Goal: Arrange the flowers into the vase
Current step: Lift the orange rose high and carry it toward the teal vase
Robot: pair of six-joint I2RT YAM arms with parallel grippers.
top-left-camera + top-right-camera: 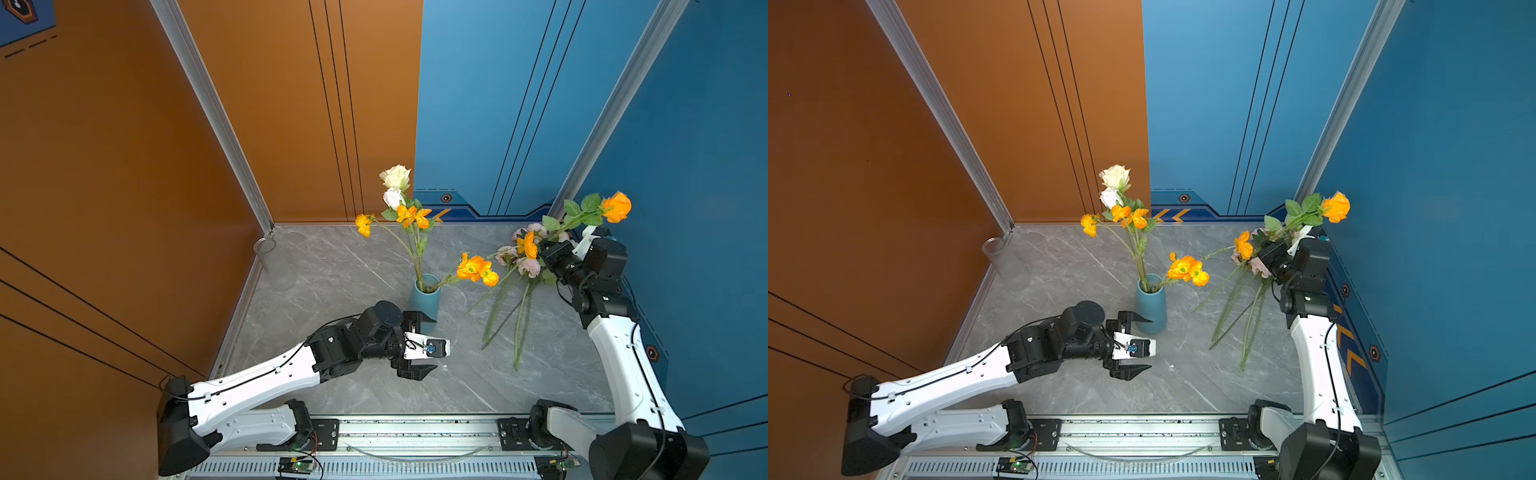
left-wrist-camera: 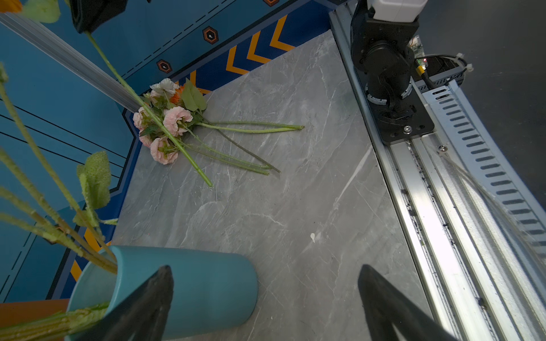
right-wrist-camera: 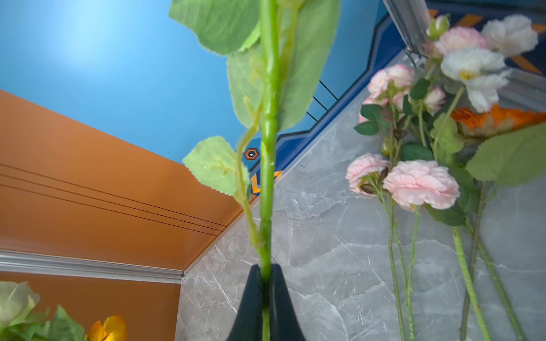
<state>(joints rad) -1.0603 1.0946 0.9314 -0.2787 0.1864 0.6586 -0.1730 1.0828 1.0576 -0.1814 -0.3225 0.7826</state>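
While the left gripper (image 1: 433,343) stands wide open, empty, beside the vase (image 1: 424,301), the right gripper (image 3: 267,273) farther back pinches an orange rose's stem (image 3: 268,147) above the loose flowers (image 1: 528,266) on the table (image 1: 353,266); next, probably: swing it over, stem-end into the vase mouth

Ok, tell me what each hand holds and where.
Right hand: shut on the orange rose, gripping its green stem below the leaves. Left hand: open, holding nothing.
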